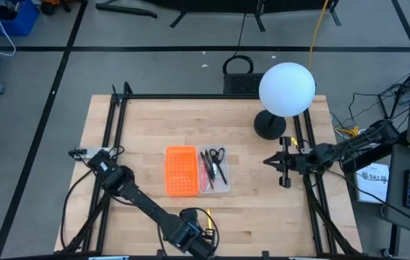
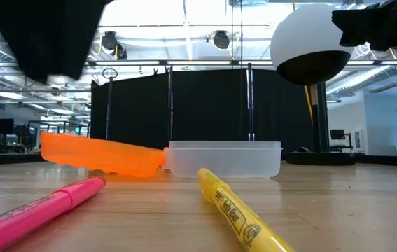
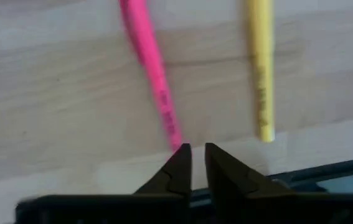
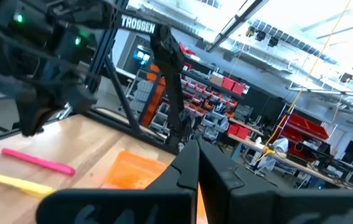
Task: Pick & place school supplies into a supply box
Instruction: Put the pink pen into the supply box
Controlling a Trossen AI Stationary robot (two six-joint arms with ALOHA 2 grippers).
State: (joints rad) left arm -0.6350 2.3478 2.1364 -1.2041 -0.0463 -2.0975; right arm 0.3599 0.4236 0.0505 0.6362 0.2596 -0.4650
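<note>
The clear supply box (image 1: 217, 172) sits mid-table and holds black-handled scissors (image 1: 217, 154) and a few thin pens. It also shows in the low view as the supply box (image 2: 224, 159). A pink highlighter (image 3: 151, 74) and a yellow highlighter (image 3: 260, 68) lie flat on the wood near the table's near edge, side by side. My left gripper (image 3: 196, 149) hovers over the near edge, open by a narrow gap, with its tips just short of the pink highlighter's near end. My right gripper (image 1: 284, 170) waits shut above the table's right part.
An orange perforated piece (image 1: 181, 171) lies against the box's left side. A white globe lamp (image 1: 286, 88) on a dark base stands at the far right. Black frame rails run along the table's left and right sides.
</note>
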